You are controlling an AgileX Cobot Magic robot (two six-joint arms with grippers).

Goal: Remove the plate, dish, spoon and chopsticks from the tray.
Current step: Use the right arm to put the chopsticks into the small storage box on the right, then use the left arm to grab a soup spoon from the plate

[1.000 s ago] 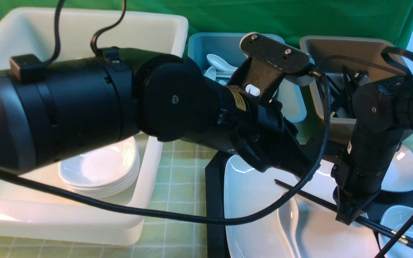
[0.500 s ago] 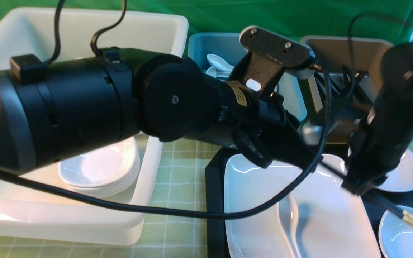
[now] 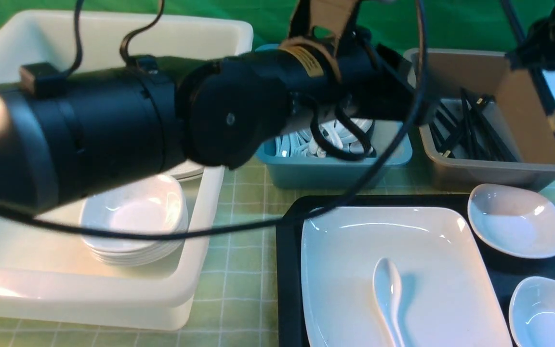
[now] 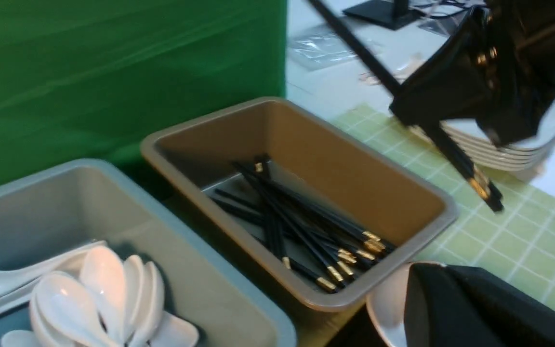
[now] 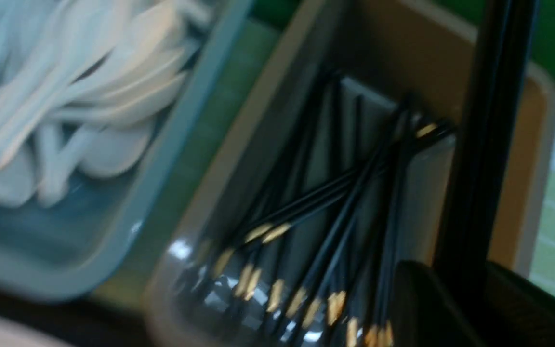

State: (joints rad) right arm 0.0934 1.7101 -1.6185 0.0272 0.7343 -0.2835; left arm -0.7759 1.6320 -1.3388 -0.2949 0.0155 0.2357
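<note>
The white plate (image 3: 354, 250) lies on the black tray (image 3: 287, 270), and the white spoon (image 3: 387, 294) rests in it. Two small white dishes (image 3: 516, 221) (image 3: 547, 313) sit on the tray's right side. My right gripper (image 3: 533, 60) (image 5: 465, 299) is shut on the black chopsticks (image 3: 549, 111) (image 4: 470, 168) (image 5: 484, 144), holding them steeply tilted above the brown tub (image 3: 523, 168). My left gripper (image 4: 431, 289) is shut and holds nothing. It hovers high up by the blue and brown tubs.
The brown tub (image 4: 306, 125) holds several chopsticks. A blue tub (image 3: 335, 168) beside it holds several white spoons. A big white tub (image 3: 200, 231) at the left holds stacked dishes (image 3: 133, 226). A pile of white plates (image 4: 499, 149) stands beyond the brown tub.
My right gripper has lifted the chopsticks off the plate and carried them up and back over the brown tub. The left arm has risen away from the plate.
</note>
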